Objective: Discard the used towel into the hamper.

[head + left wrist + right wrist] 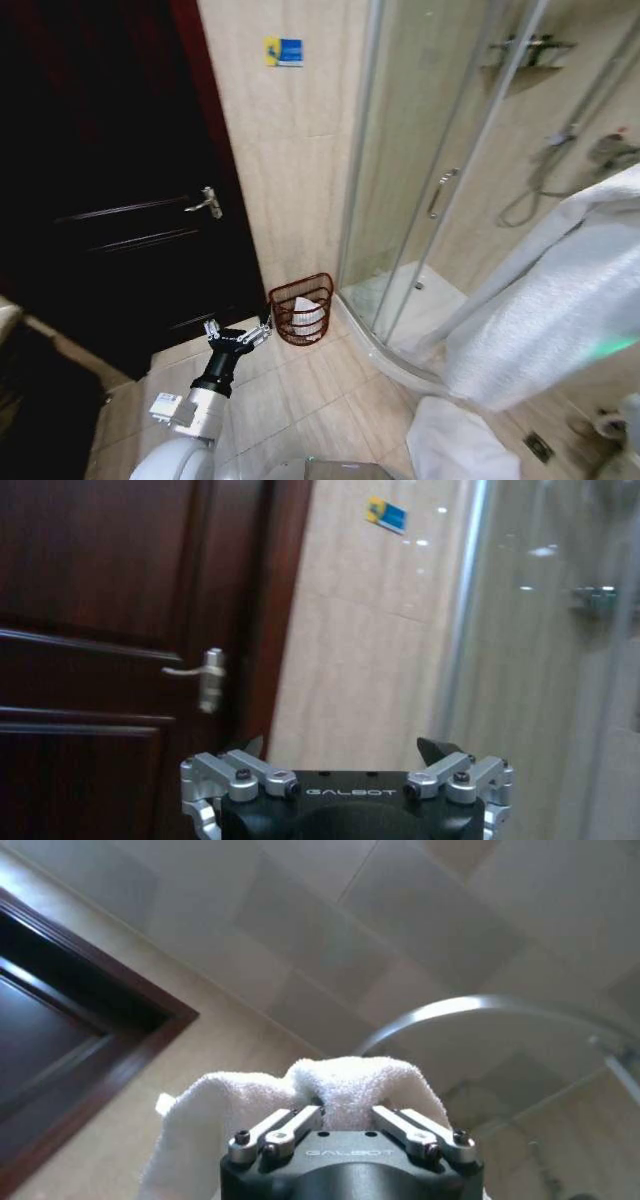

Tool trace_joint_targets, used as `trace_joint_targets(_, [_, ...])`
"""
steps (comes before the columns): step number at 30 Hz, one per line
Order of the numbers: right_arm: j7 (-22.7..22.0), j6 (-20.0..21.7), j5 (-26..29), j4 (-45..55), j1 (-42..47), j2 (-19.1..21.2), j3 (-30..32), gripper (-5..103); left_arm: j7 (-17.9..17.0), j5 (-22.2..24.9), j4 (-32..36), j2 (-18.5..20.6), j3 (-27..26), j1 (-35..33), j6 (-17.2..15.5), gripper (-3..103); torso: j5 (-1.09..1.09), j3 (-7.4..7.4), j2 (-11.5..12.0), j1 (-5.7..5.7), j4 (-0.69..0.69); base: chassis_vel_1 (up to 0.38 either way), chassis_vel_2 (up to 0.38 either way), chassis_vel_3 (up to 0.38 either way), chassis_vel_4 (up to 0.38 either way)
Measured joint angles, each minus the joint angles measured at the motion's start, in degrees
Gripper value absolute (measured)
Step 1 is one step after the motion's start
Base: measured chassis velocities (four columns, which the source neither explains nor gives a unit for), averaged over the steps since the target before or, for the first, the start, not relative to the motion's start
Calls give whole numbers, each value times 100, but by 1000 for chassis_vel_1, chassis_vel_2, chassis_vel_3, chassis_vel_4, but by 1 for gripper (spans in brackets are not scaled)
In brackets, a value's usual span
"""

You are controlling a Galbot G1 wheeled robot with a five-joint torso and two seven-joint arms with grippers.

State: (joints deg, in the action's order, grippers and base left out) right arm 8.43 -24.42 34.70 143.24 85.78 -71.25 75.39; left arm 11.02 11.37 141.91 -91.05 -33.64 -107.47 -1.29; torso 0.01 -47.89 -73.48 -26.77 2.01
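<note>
A tiled bathroom lies ahead, with a dark wooden door [110, 200] on the left, a beige tiled wall bearing a small blue-and-yellow sticker [283, 51], and a curved glass shower enclosure [440, 190] on the right. The hamper [301, 308], a small red-brown open-weave basket, stands on the floor against the wall, between the door frame and the shower's edge, with something white already inside it. The left gripper [238, 333] is held out level, high above the floor tiles and short of the hamper, on its door side, its fingers spread apart and holding nothing; the left wrist view looks past it to the door handle [207, 676]. The right gripper [345, 1114] is pinched on the white towel [345, 1080], which bunches up between its fingers. In the head view the towel [560, 300] hangs large and close on the right, in front of the shower.
</note>
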Motion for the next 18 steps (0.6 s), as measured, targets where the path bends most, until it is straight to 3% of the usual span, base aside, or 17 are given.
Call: trace_joint_targets(18, [166, 34, -122, 0, -51, -17, -394, 9, 0, 0, 0, 0, -1, 0, 0, 100, -1, 0, 0, 0, 0, 128, 127, 128, 121])
